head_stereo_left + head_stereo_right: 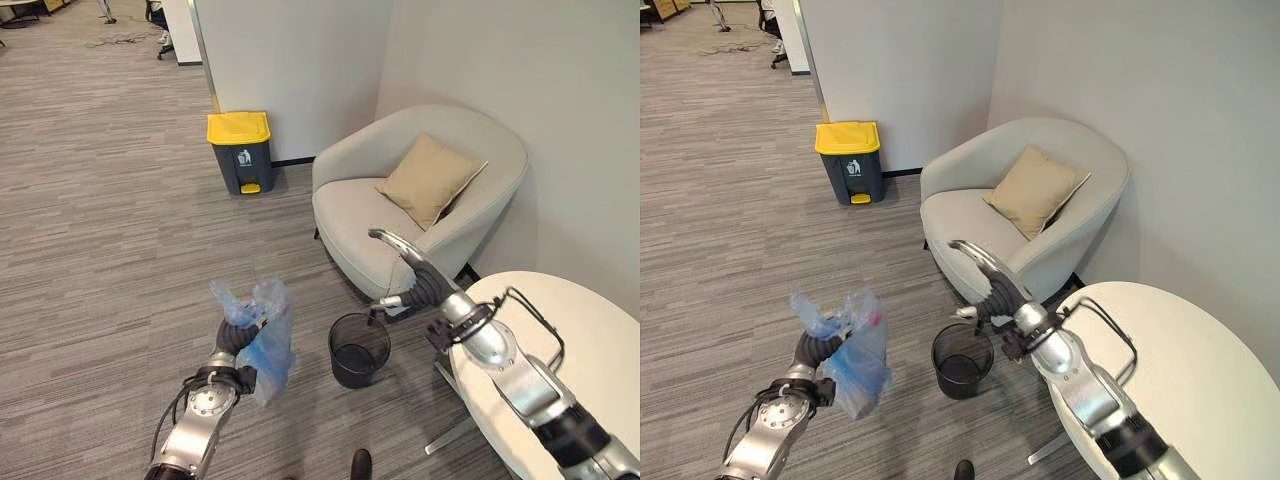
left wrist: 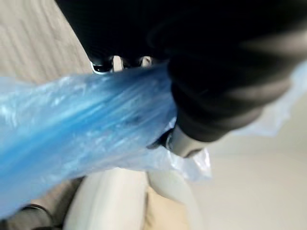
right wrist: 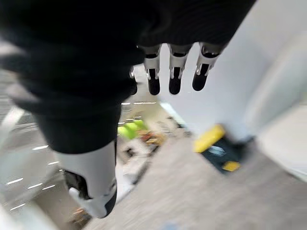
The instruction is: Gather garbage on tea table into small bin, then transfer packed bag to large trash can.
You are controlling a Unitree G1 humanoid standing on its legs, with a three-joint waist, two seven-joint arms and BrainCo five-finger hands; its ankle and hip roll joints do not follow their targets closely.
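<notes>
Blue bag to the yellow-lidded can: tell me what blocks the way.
Nothing visible does. The left hand grips the blue bag, and bare carpet runs to the large trash can. The small bin and armchair stand off to the right.

Open grey striped carpet floor (image 1: 110, 230) lies ahead and to the left; nothing stands on it between the left hand (image 1: 236, 337) and the dark grey pedal trash can with yellow lid (image 1: 240, 151) against the white wall (image 1: 290, 70). Right of that lane: light grey rounded armchair (image 1: 420, 205) with tan square cushion (image 1: 430, 178). Small black mesh bin (image 1: 359, 349) sits on the floor near the armchair's front, just beside the round white desk (image 1: 590, 370). Right hand (image 1: 392, 243) hangs over the armchair's front edge, fingers straight, empty
</notes>
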